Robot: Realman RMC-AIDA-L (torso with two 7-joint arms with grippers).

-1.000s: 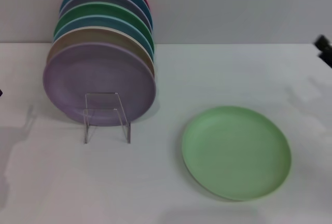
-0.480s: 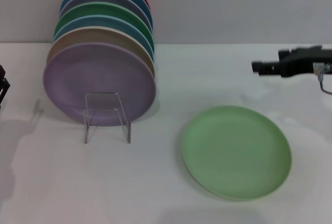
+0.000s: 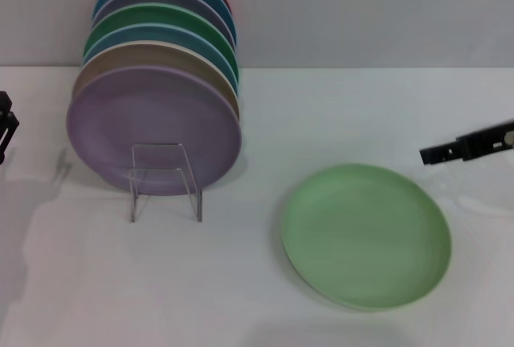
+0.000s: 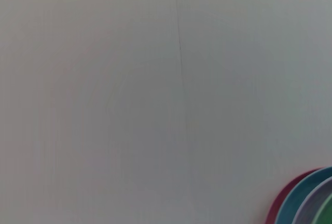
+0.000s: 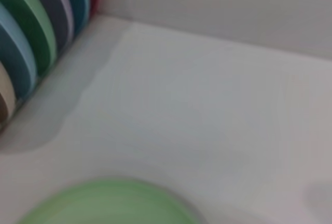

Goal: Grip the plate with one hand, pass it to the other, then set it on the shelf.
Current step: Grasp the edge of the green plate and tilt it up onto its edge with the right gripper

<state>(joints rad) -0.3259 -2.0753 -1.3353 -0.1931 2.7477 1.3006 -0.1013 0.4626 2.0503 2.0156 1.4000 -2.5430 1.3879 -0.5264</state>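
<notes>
The light green plate (image 3: 365, 236) lies flat on the white table (image 3: 337, 114), to the right of the clear rack (image 3: 165, 180) and well apart from it. The rack stands in front of a leaning row of plates (image 3: 157, 82), the lilac plate (image 3: 152, 130) foremost and touching it. The right gripper (image 3: 440, 153) is down at the table just beyond the green plate's far right edge, not touching; its jaw state cannot be told. The left gripper (image 3: 6, 126) sits at the table's left side, far from the green plate, jaw state unclear
</notes>
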